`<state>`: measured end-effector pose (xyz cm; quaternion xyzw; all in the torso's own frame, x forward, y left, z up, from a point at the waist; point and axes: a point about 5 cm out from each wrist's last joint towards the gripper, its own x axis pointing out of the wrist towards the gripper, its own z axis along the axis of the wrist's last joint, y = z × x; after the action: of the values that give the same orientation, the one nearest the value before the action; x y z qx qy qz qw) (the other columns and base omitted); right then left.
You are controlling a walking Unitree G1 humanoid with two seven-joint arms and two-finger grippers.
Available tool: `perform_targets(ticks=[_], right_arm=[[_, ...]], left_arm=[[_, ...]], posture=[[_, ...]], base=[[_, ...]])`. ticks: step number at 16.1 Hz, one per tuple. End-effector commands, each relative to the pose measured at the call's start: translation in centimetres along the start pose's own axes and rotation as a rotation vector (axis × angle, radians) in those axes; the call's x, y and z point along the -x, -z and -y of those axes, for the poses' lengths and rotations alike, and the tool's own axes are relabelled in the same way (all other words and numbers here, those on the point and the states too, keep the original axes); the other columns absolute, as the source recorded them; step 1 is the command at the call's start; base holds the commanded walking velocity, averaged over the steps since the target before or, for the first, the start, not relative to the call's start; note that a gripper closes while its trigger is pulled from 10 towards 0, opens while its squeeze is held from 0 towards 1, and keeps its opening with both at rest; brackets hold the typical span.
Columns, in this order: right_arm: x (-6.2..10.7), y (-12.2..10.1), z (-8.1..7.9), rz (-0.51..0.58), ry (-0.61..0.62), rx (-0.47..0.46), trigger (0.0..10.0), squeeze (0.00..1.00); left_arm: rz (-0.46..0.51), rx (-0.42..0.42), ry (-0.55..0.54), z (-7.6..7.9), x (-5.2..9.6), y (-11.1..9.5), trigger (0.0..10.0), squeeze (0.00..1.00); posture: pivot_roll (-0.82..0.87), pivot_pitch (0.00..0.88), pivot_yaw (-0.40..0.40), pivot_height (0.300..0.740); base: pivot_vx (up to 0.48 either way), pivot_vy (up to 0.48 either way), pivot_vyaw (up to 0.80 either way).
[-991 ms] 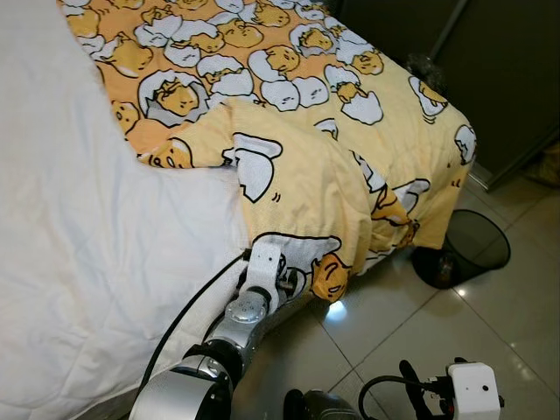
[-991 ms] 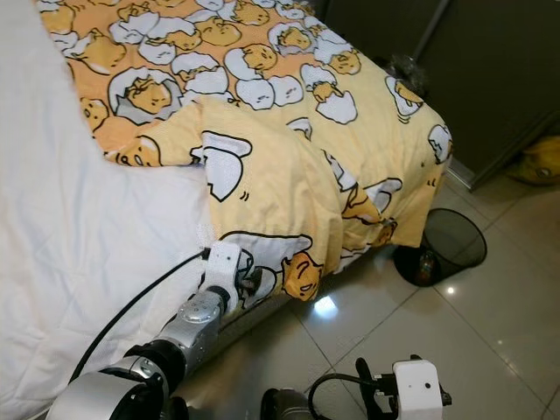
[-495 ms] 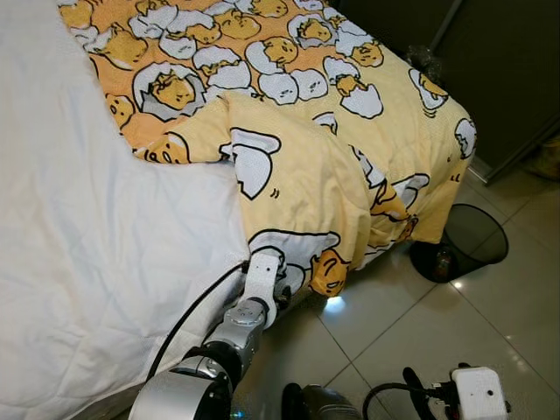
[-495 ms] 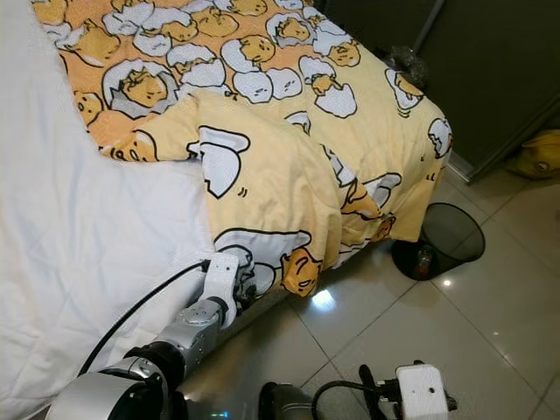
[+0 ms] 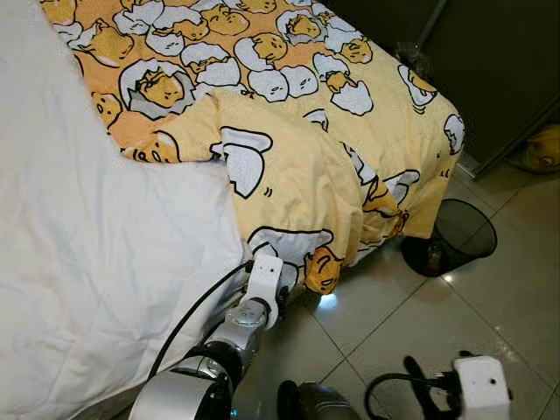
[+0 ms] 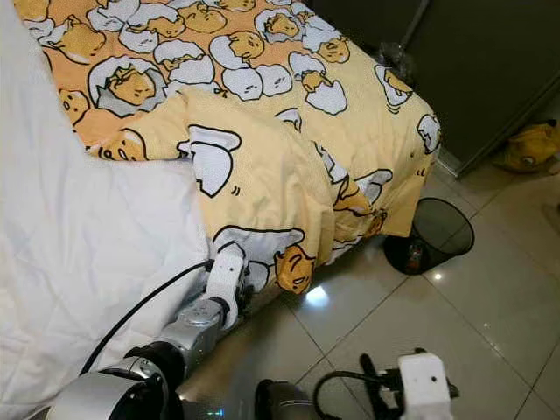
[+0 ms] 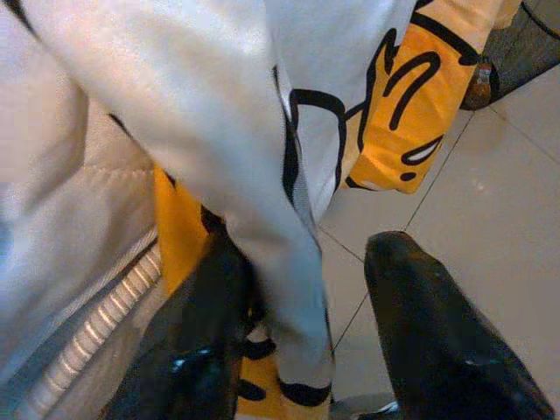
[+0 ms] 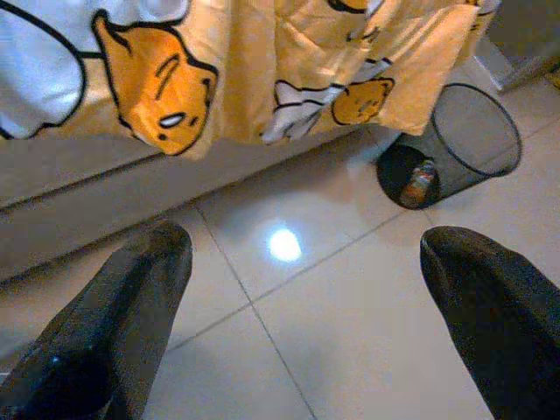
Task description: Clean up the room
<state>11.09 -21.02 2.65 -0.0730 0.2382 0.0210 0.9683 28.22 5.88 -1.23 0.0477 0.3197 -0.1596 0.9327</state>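
Observation:
A yellow blanket (image 5: 289, 175) printed with egg characters lies rumpled over the foot of the bed, and its folded corner hangs over the side. Beside it a white quilt (image 5: 105, 262) covers the mattress. My left gripper (image 7: 308, 249) is at that hanging corner, low by the bed's side. It is open, with the blanket's edge (image 7: 262, 175) draped between the fingers and resting against one finger (image 7: 206, 350). My right gripper (image 8: 306, 236) hangs open over the tiled floor with nothing in it; its white wrist box (image 5: 481, 389) sits low on the right.
A black mesh bin (image 5: 451, 236) stands on the floor at the bed's foot corner with a small bottle (image 8: 418, 182) inside. A dark cabinet (image 5: 499, 52) stands behind it. A yellow soft toy (image 6: 525, 144) lies by the cabinet. Glossy tiles (image 5: 490, 306) stretch to the right.
The whole picture has drifted a little, so the camera moved. My left gripper stays at the blanket's hanging corner and the right arm stays low on the right.

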Motion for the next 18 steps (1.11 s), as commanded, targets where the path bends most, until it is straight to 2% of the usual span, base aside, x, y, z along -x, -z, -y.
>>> perform_targets(ticks=[1,4,5,7,8,11,12,14,16,17,18], right_arm=[[0.0,0.6,-0.1,-0.034,0.006,-0.02,10.0,0.06],[0.3,0.2,-1.2,-0.019,-0.094,-0.072,10.0,0.05],[0.2,0.6,-1.2,-0.028,-0.097,-0.067,10.0,0.05],[0.1,0.7,-1.2,-0.03,-0.094,-0.068,10.0,0.05],[-0.1,0.7,-1.3,-0.03,-0.091,-0.072,10.0,0.05],[-0.5,0.8,-1.4,-0.035,-0.094,-0.077,10.0,0.05],[-0.6,0.7,-1.5,-0.034,-0.093,-0.078,10.0,0.05],[-0.9,0.9,-1.5,-0.039,-0.094,-0.077,10.0,0.05],[-1.3,1.0,-1.8,-0.041,-0.096,-0.081,10.0,0.05],[-1.6,1.0,-1.9,-0.037,-0.096,-0.085,10.0,0.05],[-1.9,0.9,-2.1,-0.033,-0.095,-0.087,10.0,0.05]], left_arm=[[0.004,-0.025,0.051,2.0,-0.1,-0.5,0.0,0.0],[0.011,-0.018,0.05,1.8,-0.1,-0.4,0.0,0.0],[0.065,0.025,0.048,1.7,-0.1,-1.1,0.0,0.0],[0.087,0.032,0.048,1.7,-0.1,-1.6,0.0,0.0],[0.098,0.006,0.058,1.9,-0.2,-1.9,0.0,0.0],[0.079,-0.023,0.1,2.5,-0.1,-1.2,0.0,0.0],[0.071,-0.057,0.103,2.5,0.0,-0.8,0.0,0.0],[0.041,-0.128,0.099,1.9,0.1,0.3,0.0,0.0],[0.018,-0.163,0.106,1.3,0.4,1.5,0.0,0.0],[0.027,-0.165,0.109,0.9,0.6,1.9,9.3,0.0],[0.042,-0.152,0.105,0.5,0.7,2.0,10.0,0.0]], posture=[[-0.25,0.125,-0.119,0.74],[-0.24,0.128,-0.109,0.74],[-0.23,0.133,-0.103,0.74],[-0.22,0.134,-0.098,0.74],[-0.21,0.135,-0.094,0.74],[-0.2,0.136,-0.091,0.74],[-0.2,0.139,-0.09,0.74],[-0.19,0.134,-0.087,0.74],[-0.19,0.115,-0.075,0.74],[-0.18,0.104,-0.067,0.74],[-0.17,0.088,-0.06,0.74]], base=[[0.0,0.0,0.0],[0.0,0.0,0.0],[0.0,0.0,0.0],[0.0,0.0,0.0],[0.0,0.0,0.0],[0.0,0.0,0.0],[0.0,0.0,0.0],[0.0,0.0,0.0],[0.0,0.0,0.0],[0.0,0.0,0.0],[0.0,0.0,0.0]])
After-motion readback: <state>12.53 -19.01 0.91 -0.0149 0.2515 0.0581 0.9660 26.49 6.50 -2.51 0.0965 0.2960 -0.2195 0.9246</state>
